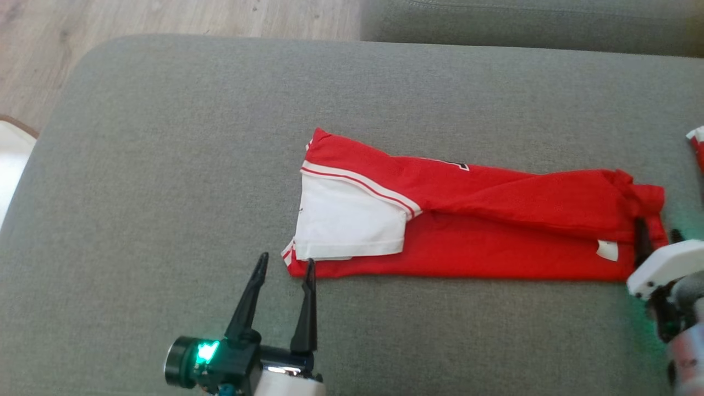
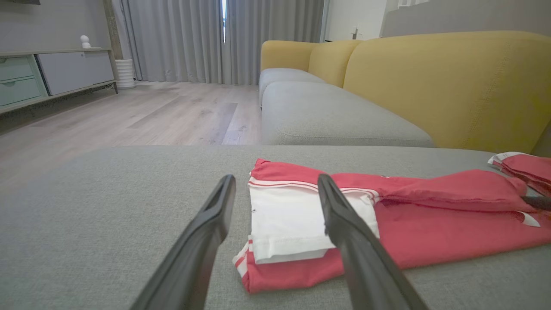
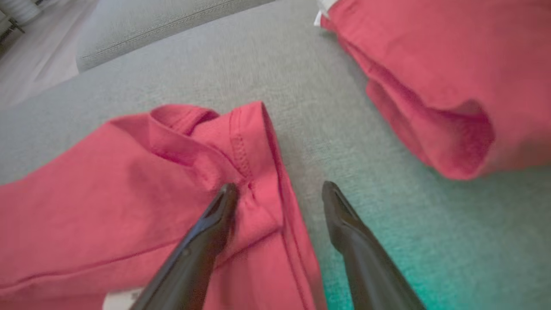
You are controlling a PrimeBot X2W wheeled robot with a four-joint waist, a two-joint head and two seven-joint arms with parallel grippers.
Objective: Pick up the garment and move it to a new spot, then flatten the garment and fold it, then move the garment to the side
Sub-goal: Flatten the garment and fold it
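The left gripper [image 1: 287,258] has its fingers spread and holds nothing, with the tips just short of the near left corner of the garment [image 1: 495,220]. The right gripper [image 3: 280,186] is likewise spread and empty; one finger lies over the hemmed right end, the other over the bare cushion [image 1: 165,165]. The garment lies as a long red strip across the grey cushion, with a white panel [image 1: 346,220] folded on top at its left end. The step in hand appears to be the next fold. Each gripper should straddle all layers at its corner before closing. Both should then lift evenly so the white panel does not slide. A second red garment [image 1: 697,143] lies near the right end; the right gripper should avoid catching it.
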